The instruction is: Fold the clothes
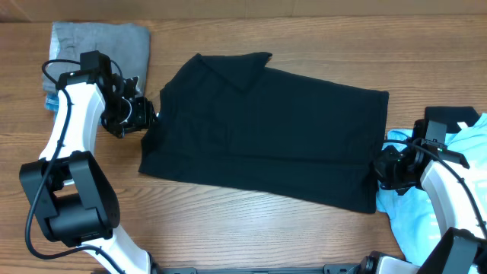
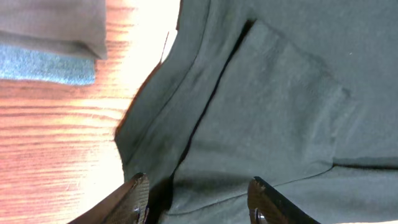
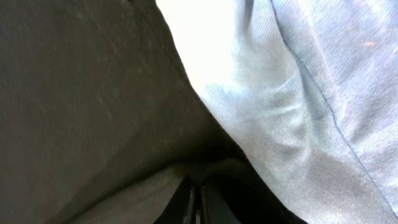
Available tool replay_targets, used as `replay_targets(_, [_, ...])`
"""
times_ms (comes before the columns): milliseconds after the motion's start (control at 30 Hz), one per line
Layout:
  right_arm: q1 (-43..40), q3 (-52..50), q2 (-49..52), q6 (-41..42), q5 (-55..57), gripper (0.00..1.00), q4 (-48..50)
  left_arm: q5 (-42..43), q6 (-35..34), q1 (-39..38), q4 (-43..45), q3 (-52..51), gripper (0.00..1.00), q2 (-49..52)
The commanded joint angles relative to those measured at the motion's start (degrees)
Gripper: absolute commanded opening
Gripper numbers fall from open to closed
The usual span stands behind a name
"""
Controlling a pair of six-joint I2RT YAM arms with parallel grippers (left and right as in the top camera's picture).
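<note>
Left fingers apart over left edge of black shirt; right fingers pressed shut at its right edge, beside blue tee. Shirt spread flat across worktop.

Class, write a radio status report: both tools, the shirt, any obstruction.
Shirt spread on table. Left tool open over its left edge. Right tool shut at its right edge. Blue tee lies against that edge.

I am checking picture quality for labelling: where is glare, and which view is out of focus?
Overhead: evenly lit and sharp, though the black shirt shows little detail. Left wrist: glare washes out the wooden table. Right wrist: soft focus, a blown-out white patch beside the light blue tee.
</note>
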Motion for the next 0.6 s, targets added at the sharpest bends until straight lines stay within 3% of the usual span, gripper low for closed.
replay_targets(0, [0.1,1.6,-1.0,1.1,1.4,0.04,0.5,10.8,8.6,-1.5,1.5,1.2,0.59,0.1])
replay_targets(167, [0.1,1.6,-1.0,0.7,1.5,0.04,0.5,11.1,10.8,-5.4,6.8,1.2,0.68,0.1])
replay_targets(333, [0.1,1.6,-1.0,0.7,1.4,0.04,0.2,-2.7,10.5,-12.2,13.2,1.2,0.8,1.7])
replay_targets(433, [0.1,1.6,-1.0,0.7,1.5,0.04,-0.2,-8.8,8.2,-13.8,14.1,1.2,0.75,4.9])
replay_targets(567, [0.1,1.6,-1.0,0.7,1.2,0.04,-0.9,-8.7,7.1,-13.5,14.3,1.2,0.72,8.4])
